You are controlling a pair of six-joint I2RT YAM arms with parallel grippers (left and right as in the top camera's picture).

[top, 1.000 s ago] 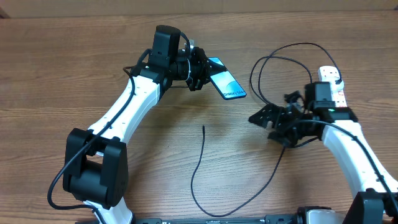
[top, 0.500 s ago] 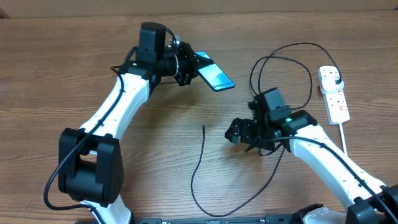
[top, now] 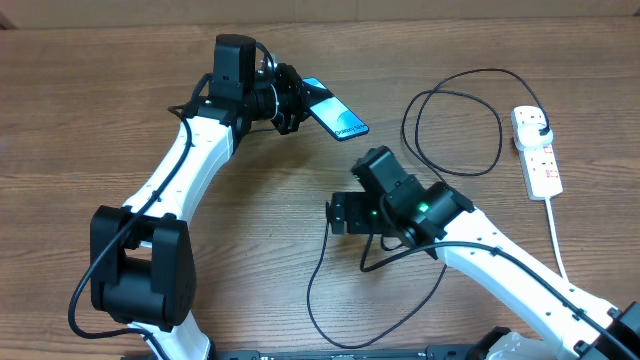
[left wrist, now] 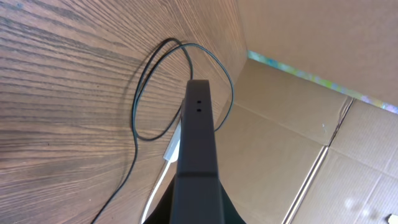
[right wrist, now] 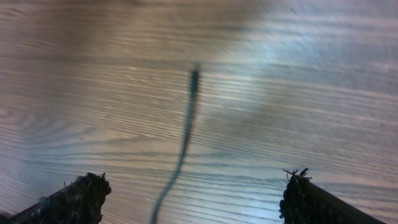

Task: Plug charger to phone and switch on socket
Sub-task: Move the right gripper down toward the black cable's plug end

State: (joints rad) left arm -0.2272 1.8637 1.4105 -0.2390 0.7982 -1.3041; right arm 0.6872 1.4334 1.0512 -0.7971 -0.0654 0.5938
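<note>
My left gripper (top: 298, 102) is shut on the phone (top: 336, 120), holding it tilted above the table at the back; in the left wrist view the phone's dark edge (left wrist: 198, 143) points away from me. The black charger cable (top: 322, 262) lies on the table, its connector tip (top: 328, 205) near the centre. My right gripper (top: 340, 215) is open and hovers over that tip; the right wrist view shows the tip (right wrist: 194, 78) ahead between my spread fingers (right wrist: 193, 196). The white socket (top: 535, 150) lies at the right with its plug in it.
The cable makes a large loop (top: 455, 120) between the phone and the socket. A thick white cord (top: 556, 235) runs from the socket towards the front right. Cardboard walls (left wrist: 298, 124) stand behind the table.
My right gripper has swung left from beside the socket to over the connector tip. My left gripper has moved the phone a little back and to the left.
</note>
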